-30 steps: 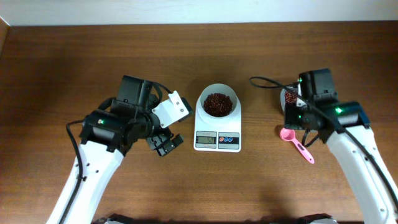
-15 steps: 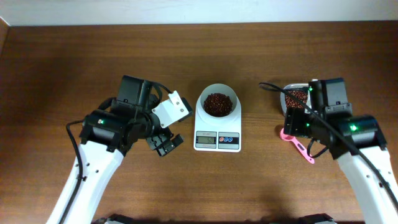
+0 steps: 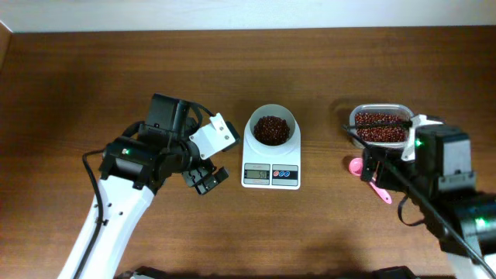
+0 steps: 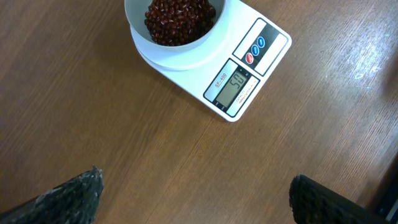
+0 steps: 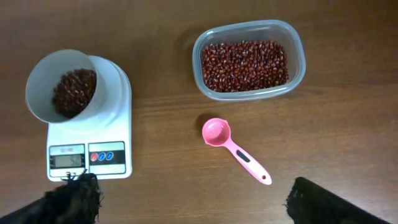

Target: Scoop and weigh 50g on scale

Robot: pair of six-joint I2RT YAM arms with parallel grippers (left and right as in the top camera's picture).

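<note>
Beans [image 3: 271, 129]: small, dark red-brown ovals, heaped loosely in the white bowl [image 3: 271, 110] at the 12 o'clock end of the scale [image 3: 270, 175], at table centre. Judged light, hard and prone to roll. Move them only with the pink scoop [image 5: 236, 152], held by its handle; it lies at 6 o'clock of the tub [image 5: 249, 95]. Left gripper [image 4: 196, 205] and right gripper [image 5: 198, 202]: fingers spread wide, holding nothing.

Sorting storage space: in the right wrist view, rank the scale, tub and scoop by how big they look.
1. scale, largest
2. tub, somewhat smaller
3. scoop, clearly smallest
</note>
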